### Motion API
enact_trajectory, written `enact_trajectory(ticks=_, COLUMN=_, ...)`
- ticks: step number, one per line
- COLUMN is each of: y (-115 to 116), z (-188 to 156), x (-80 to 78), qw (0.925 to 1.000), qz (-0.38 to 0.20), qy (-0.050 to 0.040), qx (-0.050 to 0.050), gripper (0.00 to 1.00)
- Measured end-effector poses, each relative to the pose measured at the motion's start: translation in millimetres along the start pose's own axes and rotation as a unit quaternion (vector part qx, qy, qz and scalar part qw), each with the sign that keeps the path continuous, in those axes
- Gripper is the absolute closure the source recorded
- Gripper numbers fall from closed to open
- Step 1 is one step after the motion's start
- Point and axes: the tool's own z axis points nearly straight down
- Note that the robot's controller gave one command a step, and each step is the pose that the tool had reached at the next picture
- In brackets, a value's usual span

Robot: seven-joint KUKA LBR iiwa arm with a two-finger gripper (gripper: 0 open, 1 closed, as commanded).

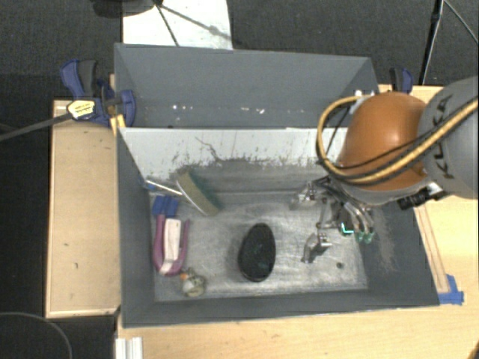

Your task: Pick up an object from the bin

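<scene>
1. The gripper (320, 244) hangs low in the right part of the bin (247, 88), over bare floor, under the orange cover (382, 137).
2. Whether it is open or closed cannot be told.
3. The nearest thing is a black oval (257, 252) at lower centre, left of the gripper and apart from it.
4. Further left lie a pink-purple tool (168, 244), a grey sponge (198, 191) and a small lump (193, 283).

The bin (247, 88) is holding one black oval object (257, 252), one grey-green sponge (198, 191), one purple-and-pink packet (168, 244) and one small round trinket (193, 283).
</scene>
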Motion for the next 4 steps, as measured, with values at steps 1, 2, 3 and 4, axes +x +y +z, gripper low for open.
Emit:
enact_trajectory(ticks=1, y=22.0, z=100.3, x=-44.1, qw=0.9982, qz=-0.061, qy=-0.0024, qx=0.000, gripper=0.00)
enact_trajectory(ticks=2, y=91.3, z=79.1, x=-49.4, qw=0.9625, qz=-0.271, qy=-0.0059, qx=0.000, gripper=0.00)
enact_trajectory(ticks=3, y=127.2, z=64.9, x=-71.3, qw=0.9563, qz=-0.292, qy=-0.0035, qx=0.001, gripper=0.00)
enact_trajectory(ticks=4, y=201.3, z=45.2, x=-40.6, qw=0.9467, qz=-0.322, qy=-0.0074, qx=0.004, gripper=0.00)
